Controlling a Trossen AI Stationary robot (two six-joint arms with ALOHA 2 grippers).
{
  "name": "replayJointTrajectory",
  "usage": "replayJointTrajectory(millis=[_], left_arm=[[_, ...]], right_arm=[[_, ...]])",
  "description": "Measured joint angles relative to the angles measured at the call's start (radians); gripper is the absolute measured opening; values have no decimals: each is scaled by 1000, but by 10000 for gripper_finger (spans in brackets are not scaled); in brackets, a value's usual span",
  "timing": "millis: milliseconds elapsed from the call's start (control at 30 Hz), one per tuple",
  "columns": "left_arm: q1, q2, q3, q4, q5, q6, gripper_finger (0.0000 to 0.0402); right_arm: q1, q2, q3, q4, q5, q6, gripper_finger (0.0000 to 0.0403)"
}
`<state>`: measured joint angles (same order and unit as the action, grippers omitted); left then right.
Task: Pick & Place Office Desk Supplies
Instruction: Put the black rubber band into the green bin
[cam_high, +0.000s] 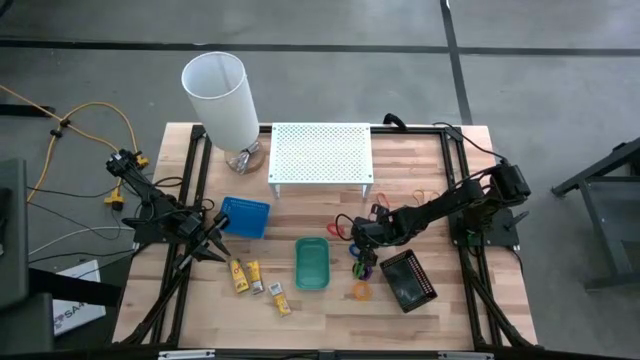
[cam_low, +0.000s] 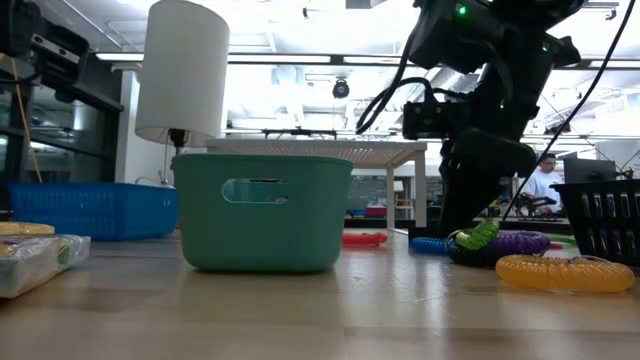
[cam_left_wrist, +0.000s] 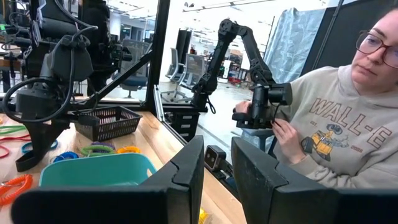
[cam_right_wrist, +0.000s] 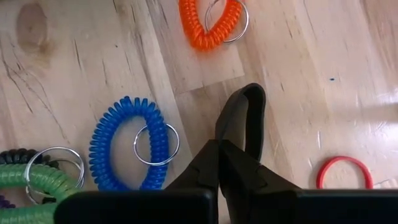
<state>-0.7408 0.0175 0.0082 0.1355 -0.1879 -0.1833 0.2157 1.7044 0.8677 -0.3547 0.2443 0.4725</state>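
Note:
My right gripper (cam_high: 358, 246) points steeply down among the coiled rings right of the green tray (cam_high: 311, 263), shut on a thin black ring (cam_right_wrist: 247, 102). Around it lie a blue coil (cam_right_wrist: 124, 146), an orange coil (cam_right_wrist: 211, 25), a green coil (cam_right_wrist: 37, 180) and a flat red ring (cam_right_wrist: 342, 171), all but the green coil flat on the wood. Three yellow-and-white blocks (cam_high: 255, 277) lie left of the green tray. My left gripper (cam_high: 215, 245) waits open near the blue tray (cam_high: 245, 216), holding nothing. My right gripper pinches the black ring's near part (cam_right_wrist: 225, 138) between its two fingers, squeezing the ring into a narrow loop that sticks out beyond the fingertips. The fingers come slanting down from the table's right side. Whether the loop's far end rests on the wood cannot be told.
A black mesh basket (cam_high: 407, 280) sits right of the coils, with another orange coil (cam_high: 361, 291) beside it. The white perforated shelf (cam_high: 321, 152) and white lamp (cam_high: 222, 100) stand at the back. A person (cam_left_wrist: 336, 124) sits beyond the table's edge.

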Motion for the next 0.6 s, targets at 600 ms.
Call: replayJointTrajectory(millis=[600], left_arm=[[0, 0, 0, 0, 0, 0, 79]], right_arm=[[5, -211, 81, 19, 71, -190, 3]])
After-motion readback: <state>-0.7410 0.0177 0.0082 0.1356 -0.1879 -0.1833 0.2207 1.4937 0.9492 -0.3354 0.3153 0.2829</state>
